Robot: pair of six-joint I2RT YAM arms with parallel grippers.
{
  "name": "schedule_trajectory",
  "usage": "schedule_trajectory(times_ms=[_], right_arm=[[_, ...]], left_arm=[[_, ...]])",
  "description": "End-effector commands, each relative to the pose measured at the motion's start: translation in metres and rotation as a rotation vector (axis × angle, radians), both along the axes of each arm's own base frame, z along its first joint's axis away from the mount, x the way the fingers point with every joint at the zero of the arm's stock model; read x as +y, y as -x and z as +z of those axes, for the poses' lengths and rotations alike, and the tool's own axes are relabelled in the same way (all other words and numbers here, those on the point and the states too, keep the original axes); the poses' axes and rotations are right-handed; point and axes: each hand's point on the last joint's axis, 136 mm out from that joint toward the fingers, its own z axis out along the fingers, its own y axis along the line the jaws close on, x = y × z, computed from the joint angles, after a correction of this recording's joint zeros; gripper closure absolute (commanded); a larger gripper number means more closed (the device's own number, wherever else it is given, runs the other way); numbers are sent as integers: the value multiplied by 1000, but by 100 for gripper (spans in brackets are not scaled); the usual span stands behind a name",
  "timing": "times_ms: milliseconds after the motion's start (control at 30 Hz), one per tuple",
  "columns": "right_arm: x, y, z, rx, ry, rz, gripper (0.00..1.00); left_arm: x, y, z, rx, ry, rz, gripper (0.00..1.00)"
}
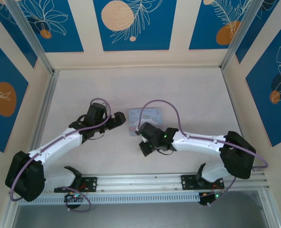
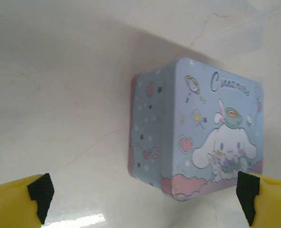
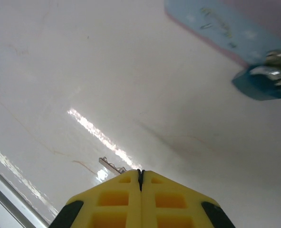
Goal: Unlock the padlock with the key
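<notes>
- Hovering just left of the tin, the left gripper (image 2: pixel 144 192) has its fingers spread wide with nothing between them (probably ready to steady the lock). Its arm stretches forward and bends in toward the middle of the table (image 2: pixel 59 95).
- The pastel-blue tin (image 2: pixel 197 137) lies flat, lid up, between the two grippers.
- The padlock (image 3: pixel 267 80) rests on the table close against the tin's edge (whether they touch I cannot tell), out in the open where a key can get at it.
- The right gripper (image 3: pixel 140 175) is clamped tight on the key (image 3: pixel 110 165). The toothed tip sticks out sideways, which leaves the blade free for the keyhole. That arm folds inward with the wrist low, and the lock is off to one side, not yet lined up.
</notes>
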Motion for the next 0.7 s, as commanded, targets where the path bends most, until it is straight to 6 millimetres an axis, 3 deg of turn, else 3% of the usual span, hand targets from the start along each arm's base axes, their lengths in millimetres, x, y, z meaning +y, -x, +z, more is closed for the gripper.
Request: schedule_trajectory(times_ms=[0, 167, 367, 500, 667], right_arm=[[-1, -10, 26, 13, -121, -71, 100], [-17, -42, 65, -7, -276, -231, 100], [-41, -79, 96, -22, -439, -430, 100], [-44, -91, 105, -10, -513, -476, 100], [-42, -98, 109, -6, -539, -491, 100]], left_arm=[[-16, -4, 14, -8, 116, -23, 0], [-47, -1, 30, -11, 275, -66, 0], [-91, 4, 53, -34, 374, -148, 3], [-112, 4, 65, -47, 409, -183, 9], [-130, -2, 70, -53, 425, -199, 25]])
